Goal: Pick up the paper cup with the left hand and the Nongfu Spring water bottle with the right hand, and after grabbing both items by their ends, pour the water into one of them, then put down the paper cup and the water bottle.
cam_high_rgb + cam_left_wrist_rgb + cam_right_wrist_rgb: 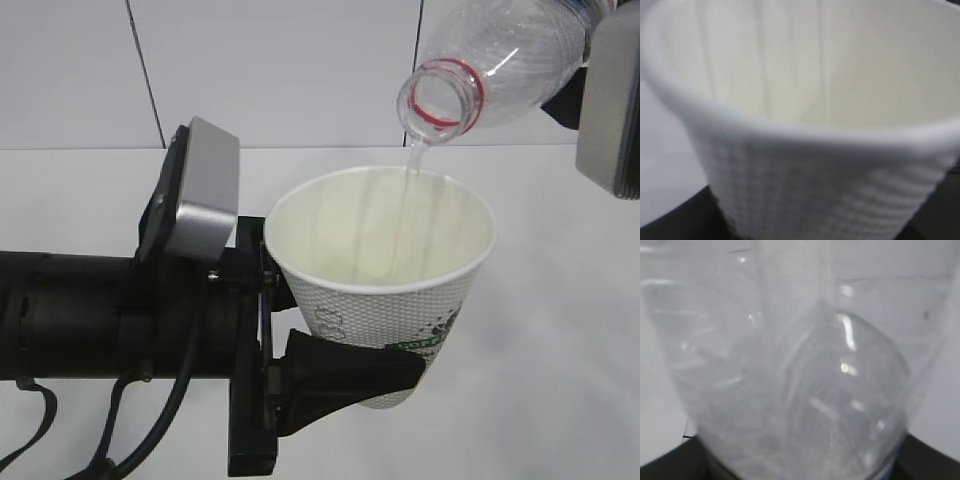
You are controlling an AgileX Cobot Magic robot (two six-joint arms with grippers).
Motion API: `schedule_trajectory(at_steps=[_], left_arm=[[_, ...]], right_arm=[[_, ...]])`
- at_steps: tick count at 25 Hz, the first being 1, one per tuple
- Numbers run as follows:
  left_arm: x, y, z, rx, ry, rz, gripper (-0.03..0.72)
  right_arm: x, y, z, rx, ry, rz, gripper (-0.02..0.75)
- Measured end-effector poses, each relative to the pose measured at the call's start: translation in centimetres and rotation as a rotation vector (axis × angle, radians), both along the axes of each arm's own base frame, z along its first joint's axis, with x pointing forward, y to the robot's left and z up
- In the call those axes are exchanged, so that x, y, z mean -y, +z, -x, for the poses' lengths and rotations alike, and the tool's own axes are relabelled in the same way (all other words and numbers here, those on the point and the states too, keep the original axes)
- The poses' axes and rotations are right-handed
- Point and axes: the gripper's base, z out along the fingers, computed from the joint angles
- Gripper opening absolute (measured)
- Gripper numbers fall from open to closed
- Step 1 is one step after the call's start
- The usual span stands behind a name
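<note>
left hand point(345, 375) level, gripping paper cup point(385, 300), bottle point(500, 60) tilted above

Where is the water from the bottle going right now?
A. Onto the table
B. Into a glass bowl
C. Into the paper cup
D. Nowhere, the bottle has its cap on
C. In the exterior view a thin stream of water falls from the open mouth of the tilted water bottle straight into the paper cup, which the left end effector holds near its base.
</note>
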Motion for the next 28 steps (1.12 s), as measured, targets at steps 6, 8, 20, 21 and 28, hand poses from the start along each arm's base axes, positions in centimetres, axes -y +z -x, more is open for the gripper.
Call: schedule_trajectory(at_steps=[6,8,20,21,28], left_arm=[[0.00,0.00,0.00,0.000,0.000,0.000,0.487],[0.00,0.00,0.00,0.000,0.000,0.000,0.487],[0.00,0.00,0.00,0.001,0.000,0.000,0.486],[0.00,0.00,0.00,0.001,0.000,0.000,0.486],[0.00,0.00,0.00,0.001,0.000,0.000,0.486]], right_arm=[[0.00,0.00,0.00,0.000,0.000,0.000,0.438],[0.00,0.00,0.00,0.000,0.000,0.000,0.438],[0.00,0.00,0.00,0.005,0.001,0.006,0.438],[0.00,0.00,0.00,0.005,0.001,0.006,0.438],[0.00,0.00,0.00,0.005,0.001,0.006,0.438]])
